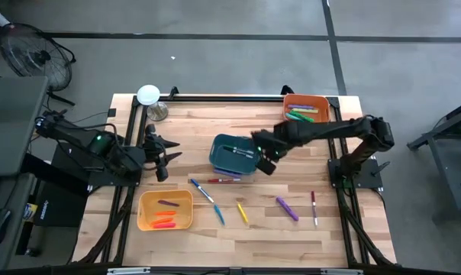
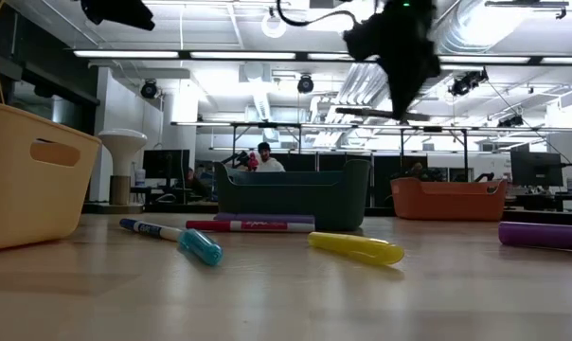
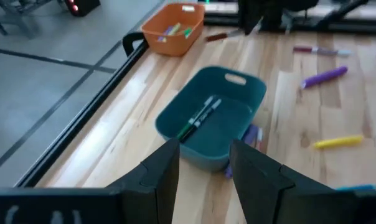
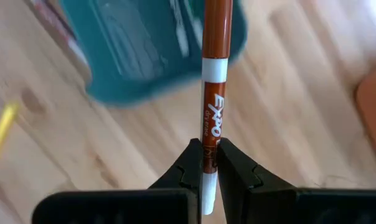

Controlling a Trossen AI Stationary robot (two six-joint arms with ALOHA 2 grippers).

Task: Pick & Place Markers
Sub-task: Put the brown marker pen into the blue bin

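Note:
My right gripper (image 1: 262, 153) hangs above the table at the right side of the teal bin (image 1: 232, 153) and is shut on a brown-and-white marker (image 4: 213, 74). The teal bin holds a couple of markers (image 3: 200, 115). My left gripper (image 3: 203, 168) is open and empty, raised at the table's left side and facing the teal bin. Loose markers lie flat on the wood: blue (image 1: 202, 191), red (image 1: 224, 179), yellow (image 1: 242, 212), purple (image 1: 286, 208), and a red-and-white one (image 1: 314, 208). My right gripper pinches the marker's white barrel (image 4: 206, 146) near its rear end between its two fingertips. The marker lies level across the fingers and sticks out to one side of them, brown end foremost. It is lifted clear of the table, its brown end over the teal bin's edge.
An orange bin (image 1: 307, 107) with several markers stands at the far right corner. A yellow bin (image 1: 166, 210) with orange and purple markers stands near left. A white lamp-like object (image 1: 149, 95) stands at the far left. A person (image 2: 264, 159) shows in the room beyond the table.

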